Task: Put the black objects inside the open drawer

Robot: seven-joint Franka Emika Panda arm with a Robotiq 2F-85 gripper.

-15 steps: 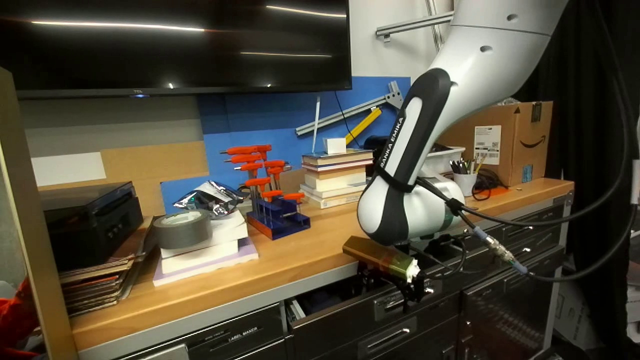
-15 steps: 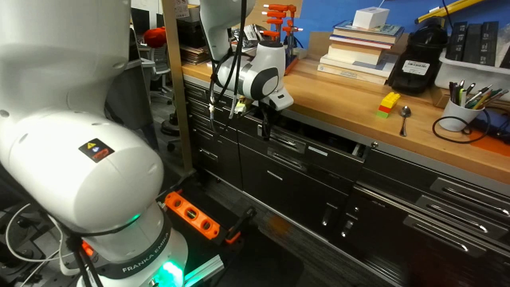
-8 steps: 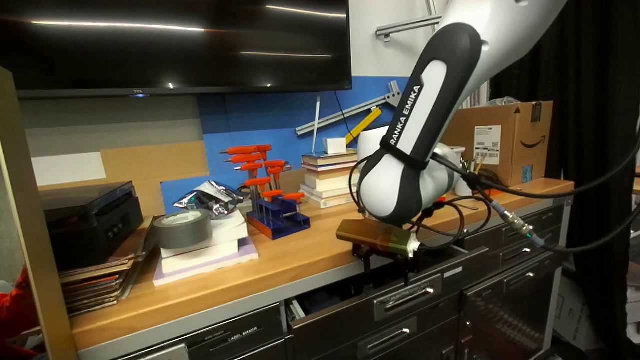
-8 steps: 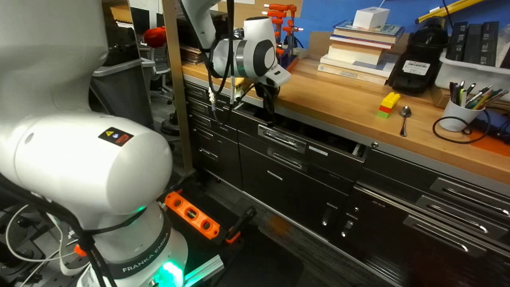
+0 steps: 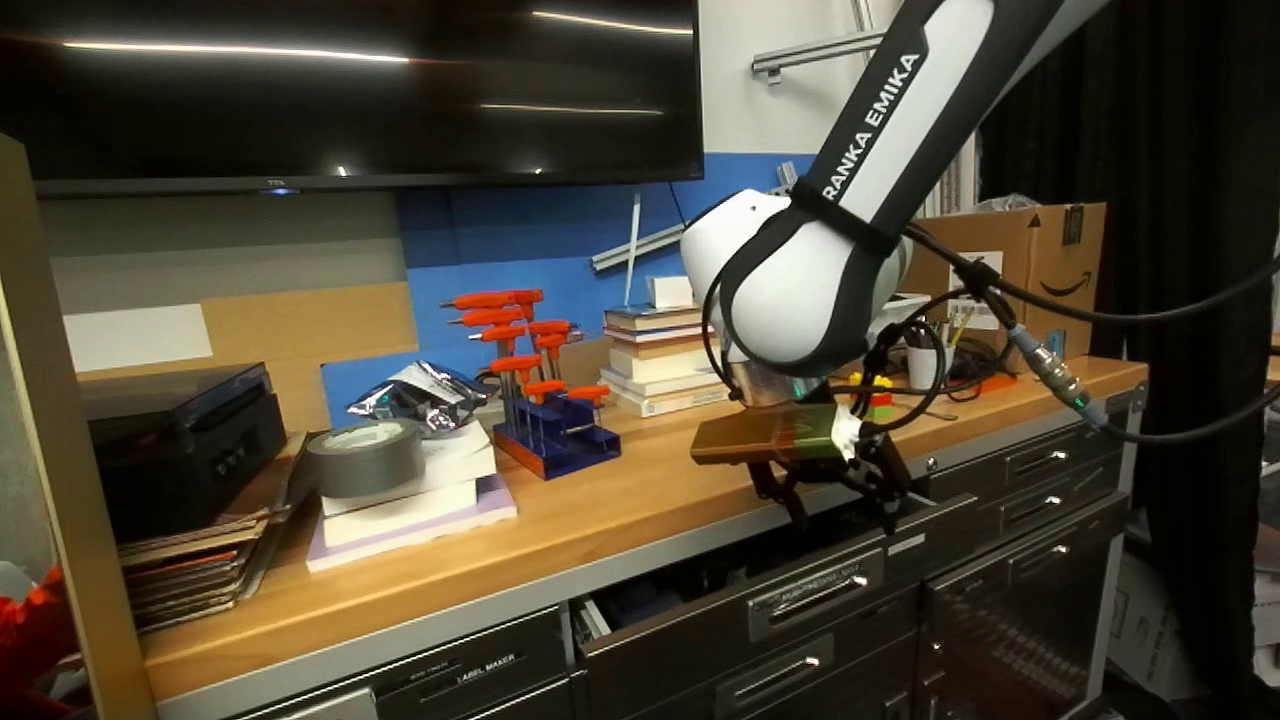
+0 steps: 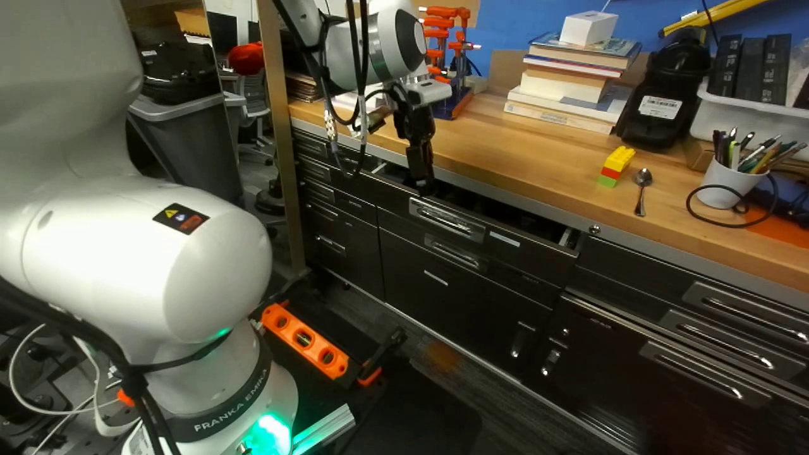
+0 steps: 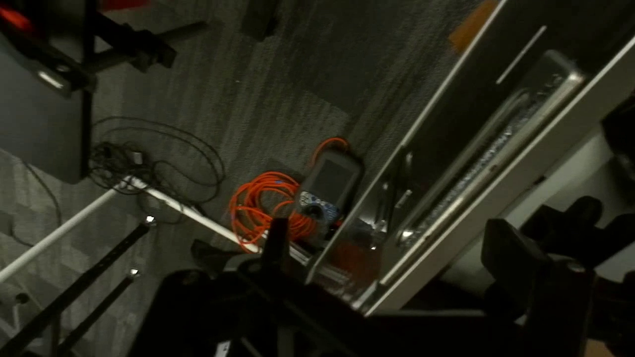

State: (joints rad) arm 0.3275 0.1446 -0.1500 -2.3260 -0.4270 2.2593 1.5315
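The drawer [image 6: 534,254] stood pulled out beneath the wooden worktop [image 5: 630,510], wide and shallow, its dark metal front carrying a glinting pull handle [image 5: 818,597] and a pale label strip [image 6: 504,239]. In the wrist view, chunky black objects [image 7: 565,220] lay on its light grey floor [image 7: 573,173], knobbly and partly rounded in outline, though the shadow ran too deep to part one from the next with confidence. The gripper [image 5: 845,518] hung over the drawer near its front edge, jaws spread wide apart.
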